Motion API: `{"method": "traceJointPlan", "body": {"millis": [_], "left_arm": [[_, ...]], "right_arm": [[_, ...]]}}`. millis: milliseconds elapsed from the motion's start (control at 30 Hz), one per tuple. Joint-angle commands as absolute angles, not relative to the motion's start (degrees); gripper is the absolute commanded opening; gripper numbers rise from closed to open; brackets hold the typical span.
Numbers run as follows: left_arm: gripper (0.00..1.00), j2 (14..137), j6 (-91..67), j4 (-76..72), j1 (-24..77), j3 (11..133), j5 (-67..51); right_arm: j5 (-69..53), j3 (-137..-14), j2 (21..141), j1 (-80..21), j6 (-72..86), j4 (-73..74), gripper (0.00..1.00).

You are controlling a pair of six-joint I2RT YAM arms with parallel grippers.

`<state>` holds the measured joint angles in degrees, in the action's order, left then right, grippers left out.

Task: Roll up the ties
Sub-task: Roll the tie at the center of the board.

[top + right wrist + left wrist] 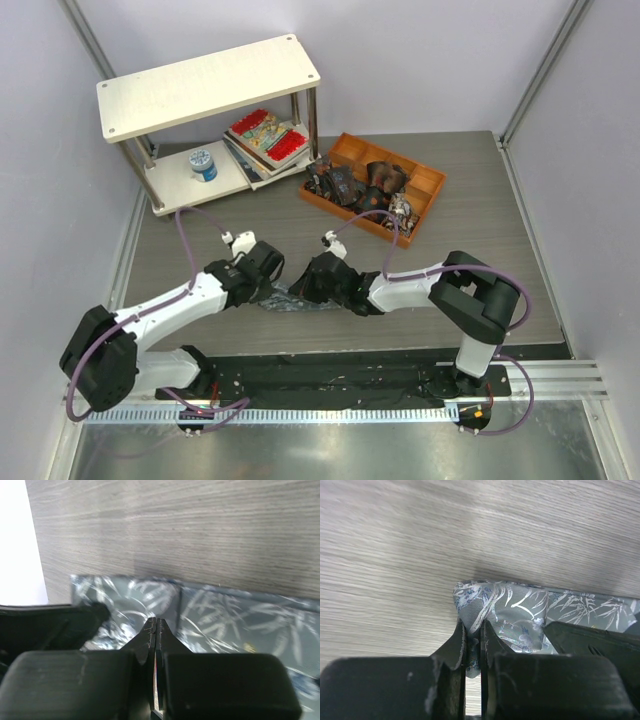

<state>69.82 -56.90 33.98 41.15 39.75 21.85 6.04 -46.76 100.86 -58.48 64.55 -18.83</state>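
Observation:
A grey-blue tie with a pale leaf print lies on the wooden table between my two grippers. My left gripper is shut on a raised fold at the tie's end; the left wrist view shows the cloth pinched between the jaws. My right gripper is shut, its tips down on the flat tie with no cloth seen between them. The grippers sit close together. Small dark rolled ties lie in an orange tray.
A white two-level shelf stands at the back left, with red-patterned books and a blue tin on its lower board. The orange tray is at the back centre-right. A black mat lies along the near edge.

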Motion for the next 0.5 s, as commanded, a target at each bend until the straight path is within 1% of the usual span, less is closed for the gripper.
{"method": "traceJointPlan", "body": {"millis": [0,200,467], "left_arm": [[0.0,71.89,-54.58,41.56,43.06,45.07,29.35],[0.0,77.16,-53.53,48.06,46.58,51.49,35.94],[0.0,84.8,-49.84,55.45,49.13,58.17,40.07]], "right_arm": [[3.78,-46.32,101.07,-58.45,63.72,-21.61,0.01],[2.72,-46.67,103.01,-58.36,64.86,-22.85,0.01],[3.87,-46.23,101.69,-57.92,65.3,-20.39,0.01]]}}
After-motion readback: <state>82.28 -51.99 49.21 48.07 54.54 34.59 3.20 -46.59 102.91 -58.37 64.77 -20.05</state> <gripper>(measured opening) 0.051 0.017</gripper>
